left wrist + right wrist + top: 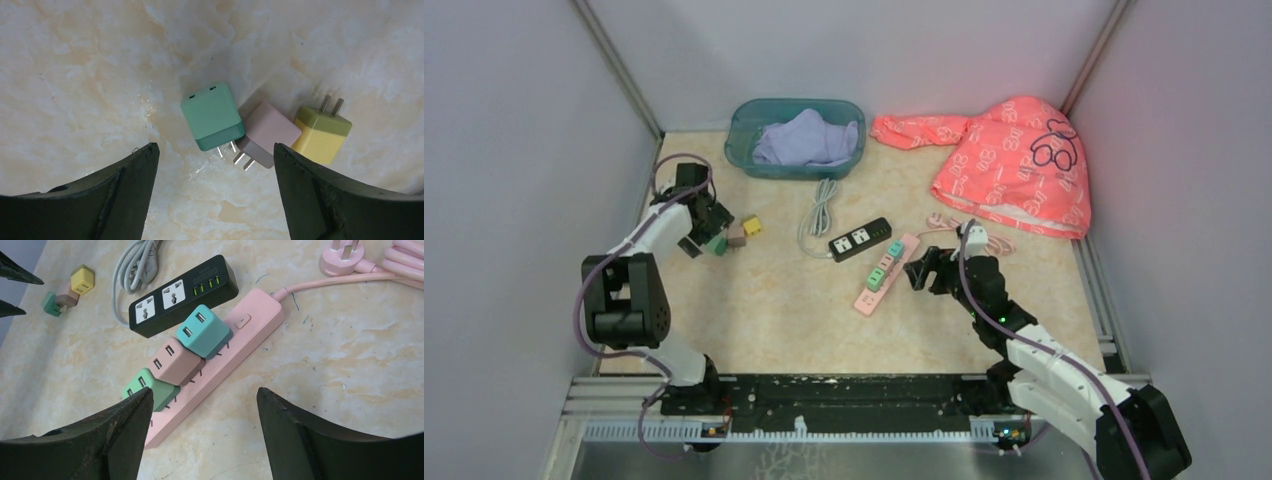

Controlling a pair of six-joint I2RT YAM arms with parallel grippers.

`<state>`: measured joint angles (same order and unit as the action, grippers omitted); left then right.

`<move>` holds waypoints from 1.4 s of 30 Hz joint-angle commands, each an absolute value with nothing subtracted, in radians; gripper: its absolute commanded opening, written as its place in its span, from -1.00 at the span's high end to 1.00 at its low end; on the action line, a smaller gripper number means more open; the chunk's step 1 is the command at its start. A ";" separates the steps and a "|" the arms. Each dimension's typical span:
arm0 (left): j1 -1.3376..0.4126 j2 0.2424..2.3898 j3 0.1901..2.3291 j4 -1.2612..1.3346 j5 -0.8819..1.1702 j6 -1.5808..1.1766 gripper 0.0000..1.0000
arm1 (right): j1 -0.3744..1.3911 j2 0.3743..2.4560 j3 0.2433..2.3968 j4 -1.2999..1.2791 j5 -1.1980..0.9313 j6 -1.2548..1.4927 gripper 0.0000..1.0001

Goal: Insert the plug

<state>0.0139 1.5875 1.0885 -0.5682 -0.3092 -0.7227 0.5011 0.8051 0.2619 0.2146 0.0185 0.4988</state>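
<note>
Green hard plastic, that little cube plug, lying on its side on the marbled table at the far left, touching a pink plug, with a yellow plug just beside that. I'd judge it light, rigid and a bit slick, best pinched across its flat sides with the pins left free. It has a two-tone body, two slots and two bare pins. Left gripper hangs over it, spread wide and empty. Right gripper is spread too, holding nothing, by the pink power strip
</note>
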 commanded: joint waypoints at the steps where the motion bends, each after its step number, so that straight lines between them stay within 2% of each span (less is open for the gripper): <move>1: 0.030 1.662 1.137 -0.607 -0.314 -0.819 -0.76 | 0.495 0.792 0.308 0.225 0.034 0.473 -0.51; 9: 0.057 1.753 1.141 -0.587 -0.307 -0.865 -0.58 | 0.495 0.772 0.310 0.201 0.038 0.457 -0.51; 15: 0.063 1.789 1.119 -0.553 -0.280 -0.865 -0.34 | 0.494 0.778 0.320 0.197 0.037 0.445 -0.50; 25: 0.066 1.725 1.084 -0.524 -0.230 -0.830 0.38 | 0.494 0.766 0.360 0.164 0.023 0.413 -0.48; 28: 0.063 1.674 1.054 -0.501 -0.177 -0.812 0.52 | 0.495 0.767 0.370 0.166 0.003 0.406 -0.47; 36: 0.016 1.459 0.929 -0.402 -0.016 -0.826 0.68 | 0.494 0.801 0.411 0.207 -0.092 0.378 -0.43; 42: -0.150 1.327 0.876 -0.338 -0.025 -0.902 0.68 | 0.515 0.846 0.442 0.280 -0.142 0.402 -0.42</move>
<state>-0.0486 1.3968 0.9031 -0.4240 -0.0582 -0.8398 0.5022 0.8238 0.3748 0.1764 -0.0940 0.4015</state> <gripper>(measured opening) 0.497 0.711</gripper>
